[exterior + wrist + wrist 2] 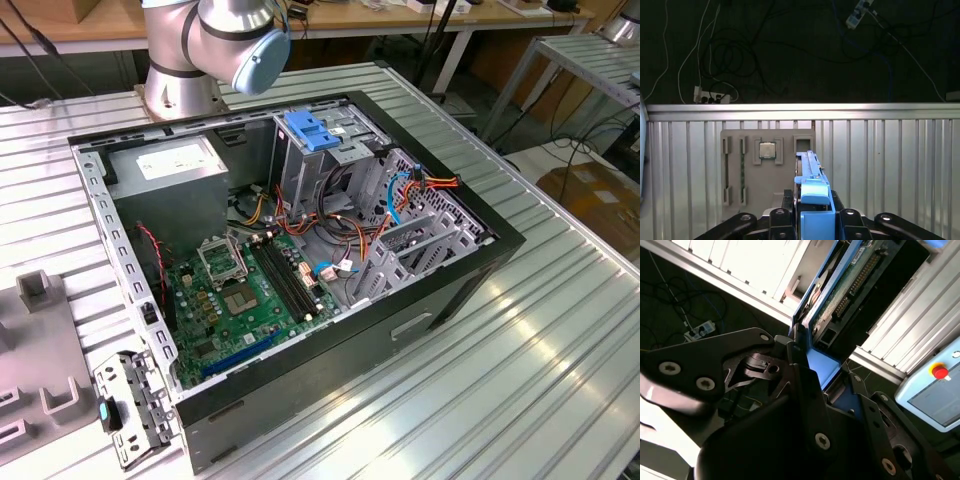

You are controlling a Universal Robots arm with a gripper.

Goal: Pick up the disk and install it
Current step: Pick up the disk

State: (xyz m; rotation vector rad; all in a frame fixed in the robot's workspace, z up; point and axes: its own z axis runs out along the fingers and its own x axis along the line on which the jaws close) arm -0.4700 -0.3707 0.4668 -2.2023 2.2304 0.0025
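In both wrist views my gripper (815,222) is shut on the disk (813,187). The disk is held edge-on, with its blue plastic side rail between the black fingers (782,220). In the second wrist view the gripper (812,367) clamps the blue rail, and the disk (852,282) shows its green circuit-board underside beyond the fingers. Behind the disk, a grey fixture plate (740,170) lies on the ribbed metal table. In the exterior view the open computer case (480,270) lies on its side, with a grey drive cage (330,165) topped by a blue clip (308,130).
The arm's base (185,70) stands behind the case. Inside the case are a green motherboard (250,300), a grey power supply box (170,165) and loose cables (400,190). The fixture plate (35,350) holds a processor chip (767,149). A pendant with a red button (940,371) is nearby.
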